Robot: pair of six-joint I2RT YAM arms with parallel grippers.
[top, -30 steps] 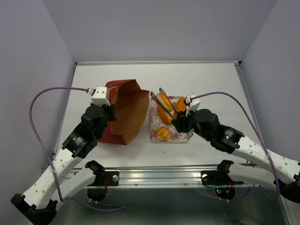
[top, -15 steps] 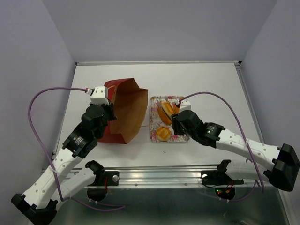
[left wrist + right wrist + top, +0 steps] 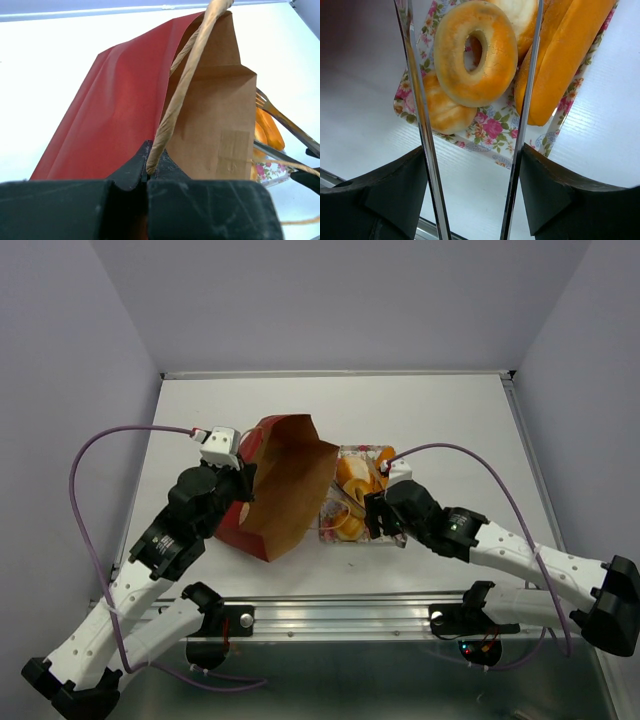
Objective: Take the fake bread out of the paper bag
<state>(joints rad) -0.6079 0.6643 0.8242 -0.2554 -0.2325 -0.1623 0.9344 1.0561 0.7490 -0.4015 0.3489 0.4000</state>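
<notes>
My left gripper (image 3: 148,167) is clamped tight on the thin twisted-paper cord handle (image 3: 185,85) of the tall red paper bag (image 3: 115,100), which is tipped up just beside the floral rectangular tray (image 3: 490,127). The glossy orange fake bread (image 3: 352,472) sits on that tray: ring-shaped pastry (image 3: 492,75), long loaf (image 3: 565,55), round bun (image 3: 442,107). My right gripper (image 3: 472,30) is spread wide, straddling the ring and gripping nothing as far as I can tell. I'd lift it straight up so neither prong snags the ring. Then I'd check the bag's bottom, which I can't see.
</notes>
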